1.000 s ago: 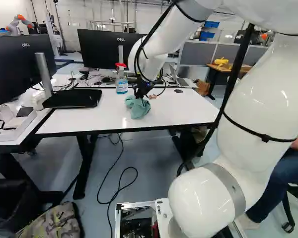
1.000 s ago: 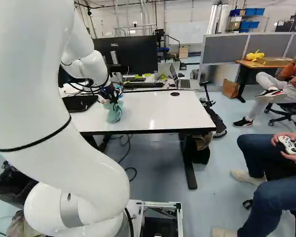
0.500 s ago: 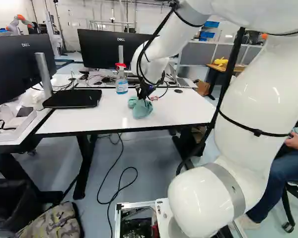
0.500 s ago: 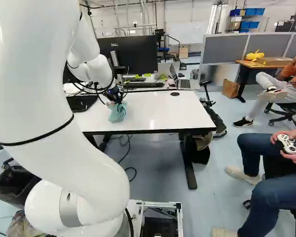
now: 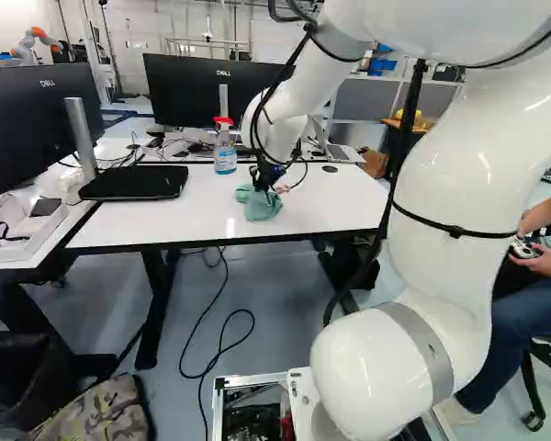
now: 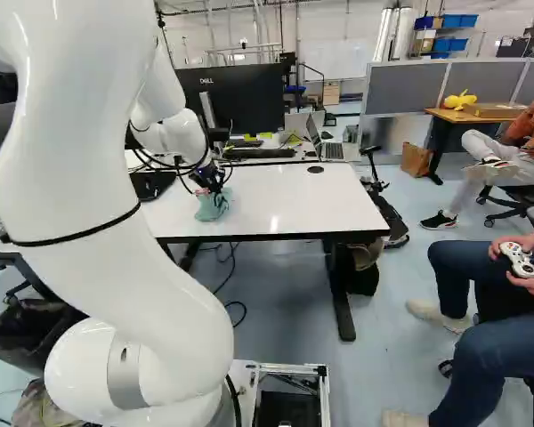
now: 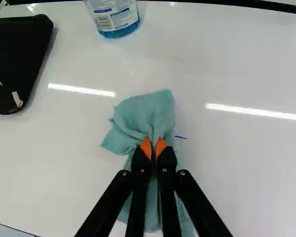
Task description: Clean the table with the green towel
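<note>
Close up, find the white arm (image 5: 477, 184) rising from its lowest joint (image 5: 376, 367), right of the middle in the left base view and left of it in the right one. Beside that joint, see an open metal frame (image 5: 219, 413). At the lower left of the left base view, note a camouflage-patterned bag (image 5: 96, 412) near a dark bin (image 5: 23, 367). Farther on, follow a looped black cable (image 5: 225, 331) over the floor.

Next, reach the white worktop (image 5: 165, 222) and the end effector (image 5: 265, 186), closed on the green towel (image 5: 263, 208). In the wrist view, see a fold pinched between the orange pads (image 7: 146, 148), with cloth spread crumpled ahead of and beneath the fingers, on the worktop. Just beside the cloth, notice a short blue mark (image 7: 181, 137).

Beyond the towel, find a spray bottle (image 5: 225, 154) of blue liquid with a red top, upright, and well to the left of it in the left base view a flat black case (image 5: 133, 184).

Past these, make out a dark monitor (image 5: 185, 87) and an open laptop (image 6: 334, 150). Deeper in, see grey partitions (image 6: 405, 87), a yellow toy (image 6: 460, 100) and blue bins (image 6: 459, 20).
</note>
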